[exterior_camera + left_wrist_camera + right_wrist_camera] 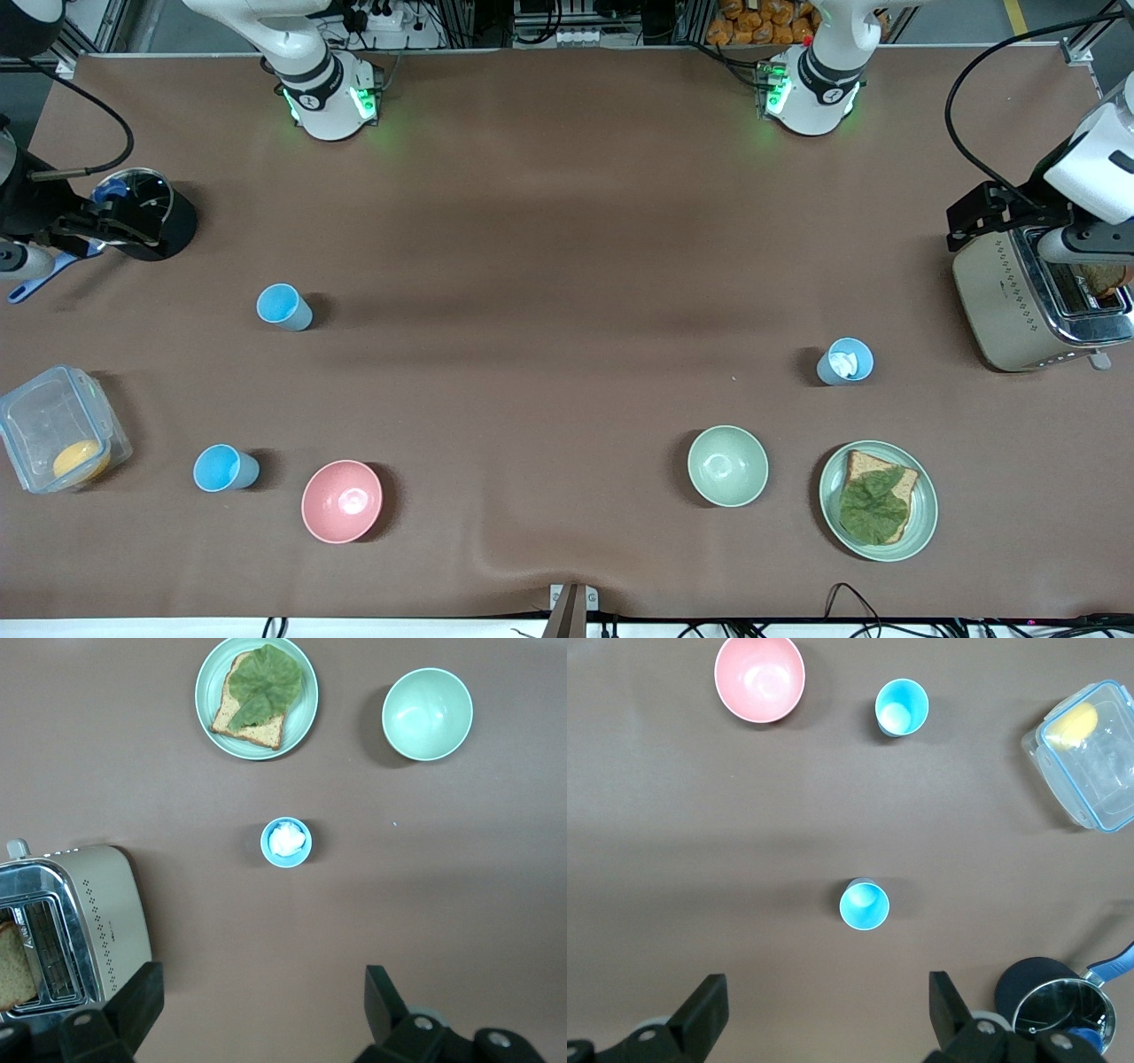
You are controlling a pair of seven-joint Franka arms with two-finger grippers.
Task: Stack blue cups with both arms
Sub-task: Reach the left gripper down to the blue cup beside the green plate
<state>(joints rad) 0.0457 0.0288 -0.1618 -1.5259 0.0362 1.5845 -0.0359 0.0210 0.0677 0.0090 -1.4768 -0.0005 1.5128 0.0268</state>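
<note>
Three blue cups stand upright and apart on the brown table. One cup [283, 307] is toward the right arm's end, and it also shows in the right wrist view [864, 905]. A second cup [226, 468] stands beside the pink bowl, nearer the front camera, and shows there too [901, 707]. The third cup [846, 361] [286, 842], toward the left arm's end, has something white inside. My right gripper [97, 226] [826, 983] is open, empty and high, by the black pot. My left gripper [988, 217] [261, 974] is open, empty and high, beside the toaster.
A pink bowl [342, 501], a pale green bowl [727, 465] and a green plate [921, 523] with bread and lettuce lie near the front camera. A toaster [1001, 301] stands at the left arm's end. A black pot [168, 226] and a clear lidded box [35, 416] stand at the right arm's end.
</note>
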